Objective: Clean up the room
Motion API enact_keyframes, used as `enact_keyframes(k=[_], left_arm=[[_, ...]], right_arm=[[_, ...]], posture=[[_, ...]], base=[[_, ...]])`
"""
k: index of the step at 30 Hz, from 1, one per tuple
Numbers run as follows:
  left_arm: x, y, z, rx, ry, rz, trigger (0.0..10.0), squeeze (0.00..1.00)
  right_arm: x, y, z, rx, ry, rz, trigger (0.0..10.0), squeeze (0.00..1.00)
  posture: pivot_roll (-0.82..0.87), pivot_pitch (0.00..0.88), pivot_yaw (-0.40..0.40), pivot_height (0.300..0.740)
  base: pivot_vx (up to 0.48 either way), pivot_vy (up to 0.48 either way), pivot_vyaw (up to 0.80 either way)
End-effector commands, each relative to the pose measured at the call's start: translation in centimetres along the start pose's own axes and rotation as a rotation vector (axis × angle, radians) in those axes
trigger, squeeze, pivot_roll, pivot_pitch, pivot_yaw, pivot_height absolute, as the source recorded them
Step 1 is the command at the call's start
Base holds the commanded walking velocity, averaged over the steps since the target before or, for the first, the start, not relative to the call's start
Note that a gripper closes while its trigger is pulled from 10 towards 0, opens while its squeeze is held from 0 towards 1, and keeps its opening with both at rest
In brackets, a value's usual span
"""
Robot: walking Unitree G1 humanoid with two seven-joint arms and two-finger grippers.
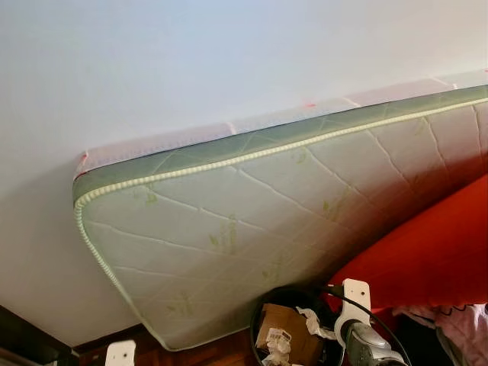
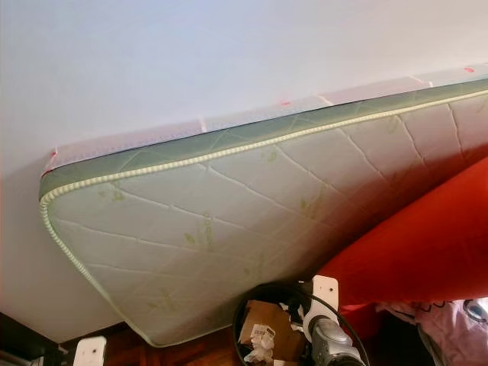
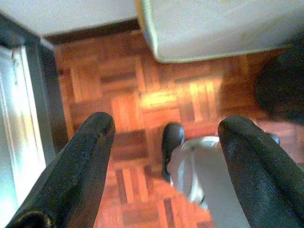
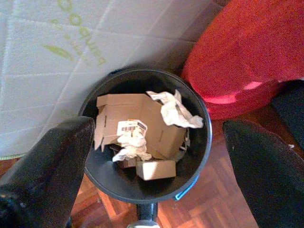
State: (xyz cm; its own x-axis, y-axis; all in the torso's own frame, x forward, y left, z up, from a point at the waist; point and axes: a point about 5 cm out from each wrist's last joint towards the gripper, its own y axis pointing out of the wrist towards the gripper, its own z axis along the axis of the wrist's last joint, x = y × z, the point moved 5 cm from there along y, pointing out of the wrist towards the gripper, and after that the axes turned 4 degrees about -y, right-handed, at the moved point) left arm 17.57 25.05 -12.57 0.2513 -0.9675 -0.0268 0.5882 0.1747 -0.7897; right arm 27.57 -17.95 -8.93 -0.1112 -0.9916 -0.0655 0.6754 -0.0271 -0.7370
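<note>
Against the white wall [image 1: 191, 61] leans a quilted mattress [image 1: 252, 221], its green piped edge running up toward the right and its rounded lower-left corner coming down to the parquet floor [image 3: 142, 95]. To its right a red cushion-like mass [image 1: 435, 252] presses against the mattress face. Near the robot, between mattress and red mass, stands a black round bin [image 4: 190, 175] holding a folded cardboard box [image 4: 137, 118] with a barcode label, crumpled white paper [image 4: 175, 111] and a smaller box; the bin's far rim touches or nearly touches the mattress. The right gripper [image 4: 156, 156] hangs directly above the bin, its fingers [image 4: 52, 171] spread wide with nothing between them. The left gripper [image 3: 166, 152] hangs low over bare floor left of the bin, fingers [image 3: 80, 166] likewise apart and empty, with one of the robot's dark feet beneath. Farther left a dark frame [image 3: 45, 95] with a pale panel borders the floor. Open parquet lies between that frame, the mattress corner and the bin.
</note>
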Motion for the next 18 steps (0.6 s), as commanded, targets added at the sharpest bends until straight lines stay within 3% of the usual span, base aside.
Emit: enact_keyframes(k=[1, 6, 11, 15, 18], left_arm=[[-0.4, 0.0, 0.0, -0.014, 0.018, 0.003, 10.0, 0.0], [0.0, 0.4, 1.1, -0.005, 0.018, 0.001, 10.0, 0.0], [0.5, 0.5, 1.3, 0.0, 0.014, -0.008, 10.0, 0.0], [0.7, 0.4, 1.2, 0.005, 0.005, -0.011, 10.0, 0.0], [0.7, 0.5, 1.3, 0.006, 0.004, -0.012, 10.0, 0.0]], right_arm=[[0.2, 0.0, 0.3, 0.017, 0.03, -0.002, 10.0, 0.0], [0.8, 0.0, 0.8, 0.037, 0.019, -0.023, 10.0, 0.0], [1.6, -0.2, 0.0, 0.029, 0.034, -0.047, 10.0, 0.0], [2.5, -0.5, -0.3, 0.054, -0.04, -0.058, 10.0, 0.0], [2.6, -0.5, -0.3, 0.058, -0.031, -0.06, 10.0, 0.0]], posture=[[0.1, 0.0, -0.034, 0.74], [0.1, 0.0, -0.033, 0.74], [0.1, 0.0, -0.04, 0.74], [0.1, 0.0, -0.044, 0.74], [0.1, 0.0, -0.047, 0.74]], base=[[0.0, 0.0, 0.0], [0.0, 0.0, 0.0], [0.0, 0.0, 0.0], [0.0, 0.0, 0.0], [0.0, 0.0, 0.0]])
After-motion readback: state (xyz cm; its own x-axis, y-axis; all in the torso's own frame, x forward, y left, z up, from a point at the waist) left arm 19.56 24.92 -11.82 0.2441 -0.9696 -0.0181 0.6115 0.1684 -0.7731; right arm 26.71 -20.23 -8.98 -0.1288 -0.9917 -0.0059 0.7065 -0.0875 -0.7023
